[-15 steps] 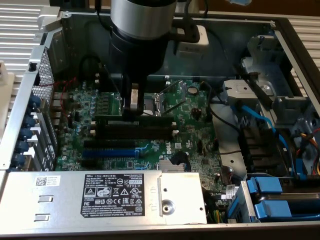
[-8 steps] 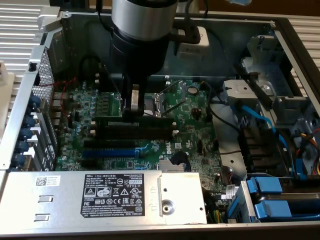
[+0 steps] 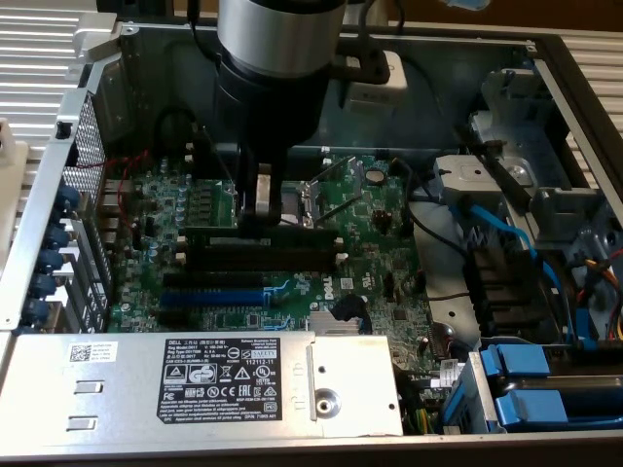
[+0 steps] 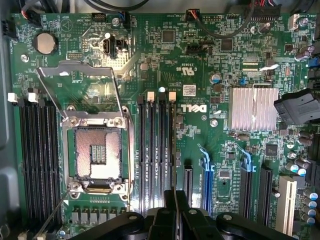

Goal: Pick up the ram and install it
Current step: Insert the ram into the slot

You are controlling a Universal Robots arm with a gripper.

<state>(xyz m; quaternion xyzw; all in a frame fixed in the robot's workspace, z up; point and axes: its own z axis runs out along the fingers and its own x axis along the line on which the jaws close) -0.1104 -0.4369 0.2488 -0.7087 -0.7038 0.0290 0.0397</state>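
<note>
Exterior view, from its left: blue slot [image 3: 209, 295] lies near the grey power supply box [image 3: 117, 384], w/ long black slots [image 3: 263, 255] just beyond it. Over these hangs the gripper [image 3: 258, 216], fingers pressed nearly together, pinching the ram [image 3: 302, 227]. The ram is level, lengthwise along the black slots, at the one farthest from the CPU socket [image 3: 326, 192]. Whether it is seated I cannot tell. Further right are the blue drive trays [image 3: 545, 389].

Open case [image 3: 292, 58] carries motherboard [image 3: 380, 263]; on board: CPU socket [image 3: 326, 199], black slots [image 3: 263, 261], blue slot [image 3: 209, 297], heatsink [image 3: 336, 326], the ram [image 3: 214, 233] upright along a slot (seating unclear)
</note>
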